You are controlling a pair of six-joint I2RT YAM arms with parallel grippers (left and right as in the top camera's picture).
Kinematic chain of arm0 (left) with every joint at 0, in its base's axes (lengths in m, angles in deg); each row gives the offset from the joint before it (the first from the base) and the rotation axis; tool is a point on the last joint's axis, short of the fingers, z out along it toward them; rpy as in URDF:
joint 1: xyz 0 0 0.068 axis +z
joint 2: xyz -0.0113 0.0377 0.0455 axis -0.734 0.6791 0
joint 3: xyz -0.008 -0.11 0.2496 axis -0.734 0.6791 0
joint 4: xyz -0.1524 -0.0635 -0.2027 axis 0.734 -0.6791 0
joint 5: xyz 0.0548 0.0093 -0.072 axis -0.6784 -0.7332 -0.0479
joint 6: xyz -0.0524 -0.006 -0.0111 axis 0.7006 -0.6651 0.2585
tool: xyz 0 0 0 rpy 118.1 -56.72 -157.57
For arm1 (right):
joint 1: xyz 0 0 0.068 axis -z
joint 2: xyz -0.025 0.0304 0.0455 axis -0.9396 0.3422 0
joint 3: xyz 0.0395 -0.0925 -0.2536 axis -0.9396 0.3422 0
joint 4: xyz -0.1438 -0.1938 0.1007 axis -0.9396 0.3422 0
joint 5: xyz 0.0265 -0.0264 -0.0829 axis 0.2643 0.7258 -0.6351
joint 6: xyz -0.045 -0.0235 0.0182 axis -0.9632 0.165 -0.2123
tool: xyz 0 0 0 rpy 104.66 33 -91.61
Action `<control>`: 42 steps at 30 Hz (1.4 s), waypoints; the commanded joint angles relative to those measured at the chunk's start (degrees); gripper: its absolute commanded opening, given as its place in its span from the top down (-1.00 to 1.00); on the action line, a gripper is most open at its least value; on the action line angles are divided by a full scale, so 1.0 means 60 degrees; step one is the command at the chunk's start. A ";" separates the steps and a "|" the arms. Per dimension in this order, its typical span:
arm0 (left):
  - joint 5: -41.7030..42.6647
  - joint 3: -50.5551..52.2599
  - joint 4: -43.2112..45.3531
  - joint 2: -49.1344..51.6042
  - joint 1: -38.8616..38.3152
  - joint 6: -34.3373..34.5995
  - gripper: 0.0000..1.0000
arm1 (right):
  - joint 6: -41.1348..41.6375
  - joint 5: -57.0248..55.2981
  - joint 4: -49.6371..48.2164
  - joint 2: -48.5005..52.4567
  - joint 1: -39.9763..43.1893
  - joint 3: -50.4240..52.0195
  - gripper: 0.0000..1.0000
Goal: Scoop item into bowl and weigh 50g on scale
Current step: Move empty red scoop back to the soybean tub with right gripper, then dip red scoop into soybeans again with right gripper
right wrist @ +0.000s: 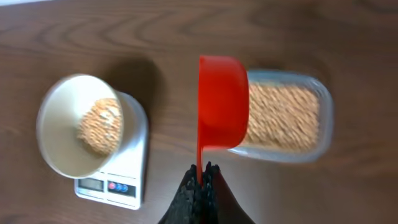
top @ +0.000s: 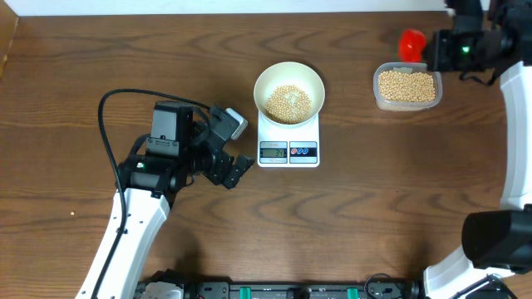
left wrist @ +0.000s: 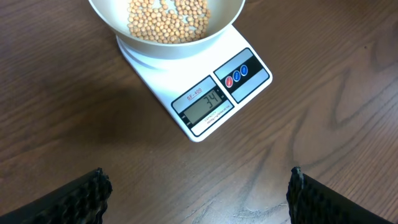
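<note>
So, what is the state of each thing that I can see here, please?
Flat white digital scale: switched on, display reads 34.
Round white bowl: on the scale, holding small tan beans.
Clear plastic tub: open, holding more beans.
Red plastic scoop: held by its handle, by the tub.
Left gripper: open, empty.
Right gripper: shut on the scoop's handle.

We are reading "34" on the LCD window (left wrist: 208, 104) of the scale (left wrist: 163, 79); just above it, we are reading the model label (left wrist: 194, 93) "SF-400".
</note>
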 commanded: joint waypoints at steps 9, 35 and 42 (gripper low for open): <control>-0.0055 0.0036 -0.0004 0.0029 -0.0029 -0.0087 -0.86 | 0.0361 -0.1778 0.0393 0.1457 0.0186 -0.0117 0.98; -0.0055 0.0036 -0.0004 0.0029 -0.0029 -0.0087 -0.86 | 0.0455 0.0029 -0.0226 0.3606 0.0153 -0.0117 0.98; -0.0055 0.0036 -0.0004 0.0029 -0.0029 -0.0087 -0.86 | 0.0452 0.0911 -0.0321 0.3606 0.0437 -0.0117 0.98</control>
